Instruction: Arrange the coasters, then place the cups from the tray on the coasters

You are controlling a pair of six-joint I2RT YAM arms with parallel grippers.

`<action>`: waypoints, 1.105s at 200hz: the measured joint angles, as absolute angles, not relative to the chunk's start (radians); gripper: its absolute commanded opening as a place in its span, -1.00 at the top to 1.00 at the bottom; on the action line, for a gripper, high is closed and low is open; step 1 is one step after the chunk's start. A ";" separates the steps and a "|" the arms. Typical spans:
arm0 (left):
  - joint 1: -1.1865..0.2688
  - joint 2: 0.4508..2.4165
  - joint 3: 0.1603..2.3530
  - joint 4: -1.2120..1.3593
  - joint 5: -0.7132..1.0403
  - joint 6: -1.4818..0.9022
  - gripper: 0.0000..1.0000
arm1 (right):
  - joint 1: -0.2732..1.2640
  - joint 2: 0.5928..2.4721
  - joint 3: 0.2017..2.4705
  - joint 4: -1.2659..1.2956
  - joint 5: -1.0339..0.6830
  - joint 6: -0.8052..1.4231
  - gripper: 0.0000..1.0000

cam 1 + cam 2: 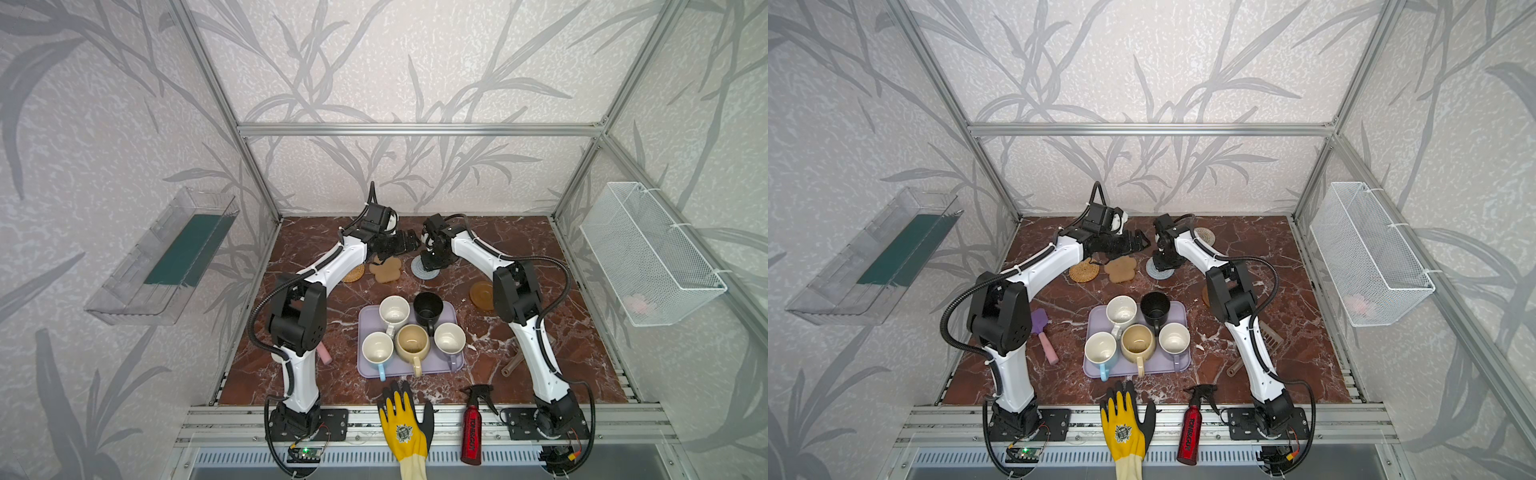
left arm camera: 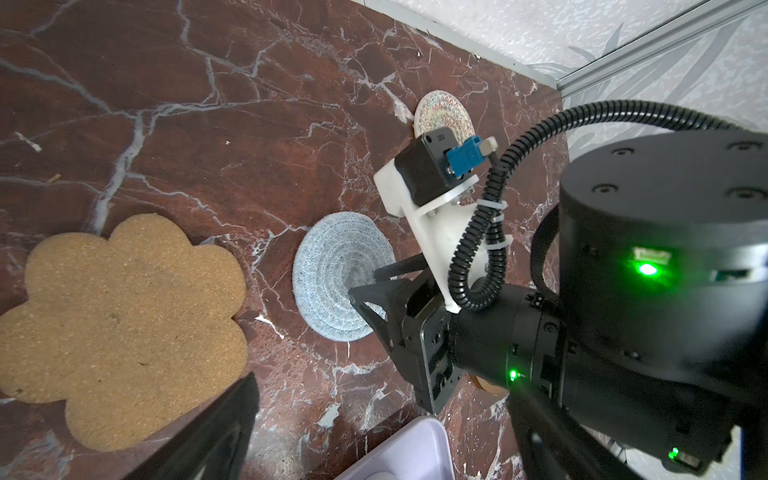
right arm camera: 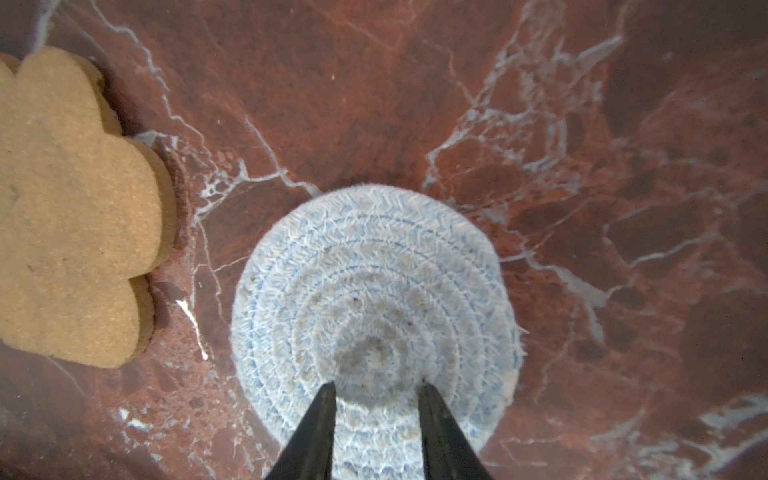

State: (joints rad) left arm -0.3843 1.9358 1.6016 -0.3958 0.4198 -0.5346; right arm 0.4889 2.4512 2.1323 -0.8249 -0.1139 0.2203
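Two risks at the blue coaster (image 3: 374, 291): it is soft and woven, so closing on it from above may be bunching it or missing its thin edge; dragging it may be pushing it into the paw coaster (image 3: 75, 208), which is lying just beside it.
Crowding risk: my left hand (image 1: 409, 243) is hovering near my right hand (image 3: 376, 382) over the far coasters, so a careless swing could be knocking the two together.
Cup risk: five cups (image 1: 412, 343) are standing close together on the tray (image 1: 368, 370), so lifting one later could be tipping a neighbour by its handle.
Right hand: its fingers are standing partly spread and pinching nothing that I can see. The tips are pointing down at the blue coaster, and I cannot tell whether they are touching it.
Left hand: it is spread wide, holding nothing that I can see, and hanging above the bench (image 1: 582, 353) just beyond the paw coaster.
Blue coaster: it is lying flat on the bench directly under my right hand, with the fingertips coming in between its middle and its rim.
Other coasters: the rattan coaster (image 1: 1084, 270) is lying just beside the paw coaster on its far side from the blue one. The spiral coaster (image 2: 442, 116) is lying near the back wall, and the amber coaster (image 1: 481, 295) is lying apart by my right arm.
Progress, as I am judging it: I am arranging coasters, and no cup is on one yet.
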 measured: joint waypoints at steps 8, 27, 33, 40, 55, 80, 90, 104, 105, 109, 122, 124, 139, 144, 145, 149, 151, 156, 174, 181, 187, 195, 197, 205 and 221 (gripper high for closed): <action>-0.383 1.936 1.601 -0.395 0.420 -0.535 -0.92 | 0.489 2.452 2.143 -0.831 -0.114 0.220 0.29; -0.382 1.934 1.593 -0.391 0.420 -0.535 -0.92 | 0.488 2.455 2.188 -0.849 -0.114 0.220 0.29; -0.382 1.934 1.591 -0.390 0.420 -0.535 -0.92 | 0.487 2.455 2.206 -0.851 -0.114 0.220 0.29; -0.382 1.932 1.586 -0.389 0.420 -0.536 -0.92 | 0.485 2.455 2.224 -0.852 -0.114 0.220 0.29; -0.381 1.927 1.581 -0.389 0.420 -0.536 -0.92 | 0.485 2.455 2.250 -0.851 -0.113 0.220 0.28; -0.379 1.918 1.578 -0.383 0.424 -0.536 -0.94 | 0.485 2.453 2.255 -0.852 -0.110 0.214 0.00; -0.379 1.908 1.566 -0.366 0.434 -0.537 -0.98 | 0.483 2.453 2.254 -0.853 -0.106 0.212 -0.52; -0.379 1.890 1.538 -0.334 0.451 -0.543 -0.99 | 0.476 2.444 2.247 -0.852 -0.102 0.213 -0.98; -0.379 1.887 1.534 -0.331 0.455 -0.544 -0.99 | 0.475 2.444 2.247 -0.852 -0.102 0.213 -0.98; -0.379 1.883 1.527 -0.319 0.458 -0.545 -0.99 | 0.471 2.439 2.244 -0.852 -0.101 0.213 -0.98; -0.379 1.868 1.507 -0.286 0.475 -0.546 -0.99 | 0.455 2.428 2.241 -0.852 -0.087 0.208 -0.98; -0.379 1.866 1.504 -0.281 0.478 -0.546 -0.99 | 0.451 2.425 2.241 -0.852 -0.086 0.207 -0.98; -0.379 1.855 1.491 -0.246 0.489 -0.546 -0.99 | 0.422 2.412 2.241 -0.850 -0.075 0.194 -0.97; -0.379 1.853 1.489 -0.237 0.493 -0.545 -0.98 | 0.411 2.408 2.241 -0.850 -0.072 0.188 -0.91; -0.379 1.853 1.489 -0.236 0.493 -0.545 -0.98 | 0.408 2.407 2.241 -0.850 -0.072 0.189 -0.90; -0.379 1.853 1.489 -0.229 0.496 -0.545 -0.98 | 0.400 2.405 2.241 -0.849 -0.071 0.185 -0.85; -0.379 1.853 1.489 -0.225 0.498 -0.545 -0.98 | 0.392 2.405 2.241 -0.847 -0.072 0.183 -0.82; -0.379 1.853 1.489 -0.218 0.501 -0.543 -0.99 | 0.379 2.403 2.241 -0.844 -0.072 0.182 -0.73; -0.379 1.853 1.489 -0.204 0.509 -0.542 -0.99 | 0.326 2.403 2.241 -0.834 -0.089 0.182 -0.38; -0.379 1.853 1.489 -0.198 0.511 -0.542 -0.98 | 0.307 2.403 2.243 -0.834 -0.097 0.184 -0.31; -0.379 1.853 1.489 -0.196 0.513 -0.542 -0.98 | 0.291 2.405 2.248 -0.836 -0.102 0.187 -0.25; -0.379 1.853 1.489 -0.192 0.515 -0.542 -0.99 | 0.272 2.413 2.265 -0.836 -0.107 0.191 -0.18; -0.379 1.853 1.489 -0.192 0.515 -0.542 -0.98 | 0.266 2.416 2.272 -0.836 -0.109 0.191 -0.15; -0.379 1.854 1.489 -0.189 0.516 -0.542 -0.98 | 0.245 2.432 2.304 -0.836 -0.115 0.193 -0.10; -0.379 1.859 1.492 -0.189 0.517 -0.541 -0.98 | 0.213 2.473 2.382 -0.833 -0.127 0.209 -0.05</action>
